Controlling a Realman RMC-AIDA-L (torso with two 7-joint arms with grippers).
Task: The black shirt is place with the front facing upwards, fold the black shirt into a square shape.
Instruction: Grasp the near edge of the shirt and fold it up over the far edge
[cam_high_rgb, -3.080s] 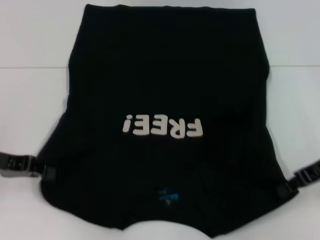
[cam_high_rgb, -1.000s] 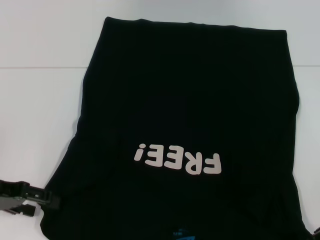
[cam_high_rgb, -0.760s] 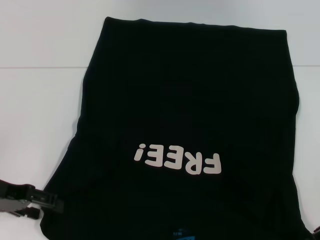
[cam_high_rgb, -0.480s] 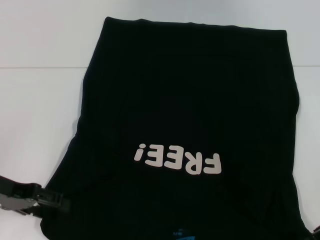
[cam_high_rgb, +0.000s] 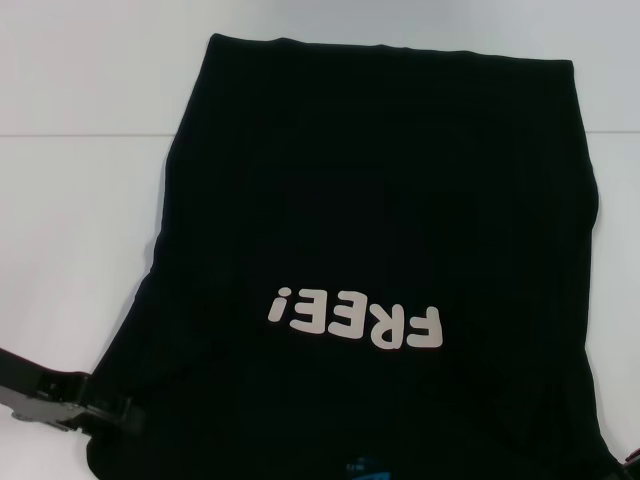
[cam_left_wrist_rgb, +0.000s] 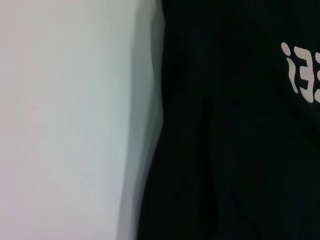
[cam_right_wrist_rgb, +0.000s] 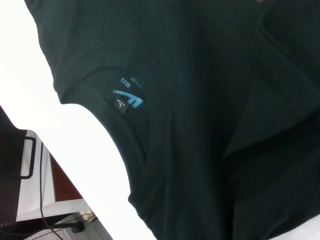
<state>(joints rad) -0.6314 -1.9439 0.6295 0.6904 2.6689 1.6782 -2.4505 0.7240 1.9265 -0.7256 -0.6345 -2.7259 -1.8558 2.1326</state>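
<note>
The black shirt (cam_high_rgb: 380, 200) lies spread on the white table (cam_high_rgb: 70, 230), front up. Its white "FREE!" letters (cam_high_rgb: 355, 322) read upside down from my head, and the blue neck label (cam_high_rgb: 360, 466) is at the near edge. My left gripper (cam_high_rgb: 105, 412) sits low at the shirt's near-left edge, its tip against the cloth. Only a sliver of my right gripper (cam_high_rgb: 632, 462) shows at the shirt's near-right corner. The left wrist view shows the shirt's side edge (cam_left_wrist_rgb: 160, 125) and part of the letters (cam_left_wrist_rgb: 302, 75). The right wrist view shows the collar and label (cam_right_wrist_rgb: 127, 96).
White table surface runs along the shirt's left side and beyond its far hem. In the right wrist view the table's near edge (cam_right_wrist_rgb: 80, 150) lies just past the collar, with a white-framed stand (cam_right_wrist_rgb: 30, 165) and floor below.
Since three seconds ago the shirt sits lower and further right in the head view. Over the last second my left gripper has slid right and slightly down against the shirt's edge.
</note>
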